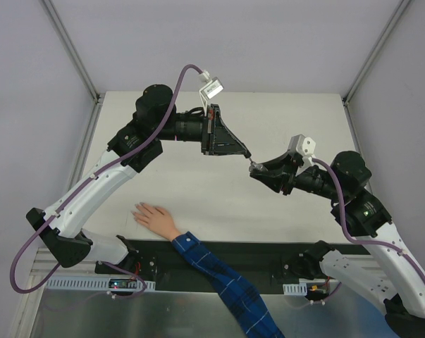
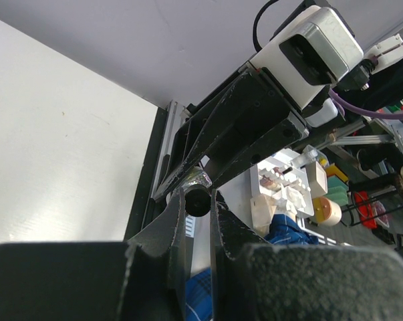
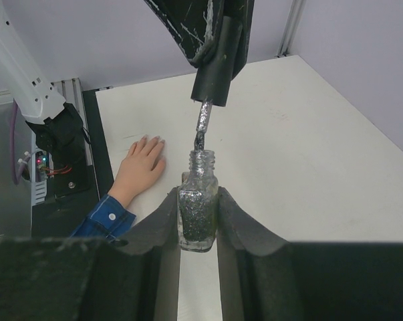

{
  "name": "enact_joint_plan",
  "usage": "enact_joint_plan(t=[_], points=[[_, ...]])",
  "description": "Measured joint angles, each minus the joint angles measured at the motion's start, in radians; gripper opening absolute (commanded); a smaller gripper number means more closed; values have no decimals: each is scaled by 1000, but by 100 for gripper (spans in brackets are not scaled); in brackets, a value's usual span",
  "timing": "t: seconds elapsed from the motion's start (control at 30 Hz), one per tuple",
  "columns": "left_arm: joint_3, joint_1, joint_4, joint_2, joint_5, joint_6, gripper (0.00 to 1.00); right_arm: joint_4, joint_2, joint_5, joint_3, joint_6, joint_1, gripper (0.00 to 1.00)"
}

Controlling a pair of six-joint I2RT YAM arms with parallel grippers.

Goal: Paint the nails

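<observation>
Left gripper [image 2: 198, 192] closed on brush cap [image 3: 214, 83]. Right gripper [image 3: 198, 200] closed on bottle [image 3: 198, 224] (brush [image 3: 202, 126] at its mouth). Hand [image 1: 153, 217] at 8 o'clock, overhead.

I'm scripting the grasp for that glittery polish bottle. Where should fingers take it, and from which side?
Grip the bottle by its glass body, below the neck, coming in level from the side across opposite walls. It is upright with its mouth open and the brush right above, so the top should be left free.
</observation>
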Motion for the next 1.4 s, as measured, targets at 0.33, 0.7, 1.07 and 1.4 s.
enact_joint_plan(t=[0.33, 0.7, 1.07, 1.4], points=[[0, 0, 0, 0, 1, 0, 0, 0, 0, -1, -1, 0, 2, 0], [0, 0, 0, 0, 0, 0, 0, 4, -25, -1, -3, 0, 2, 0], [0, 0, 1, 0, 0, 0, 0, 8, -19, -2, -3, 0, 4, 1], [-2, -7, 21, 0, 1, -11, 0, 8, -10, -2, -3, 0, 4, 0]])
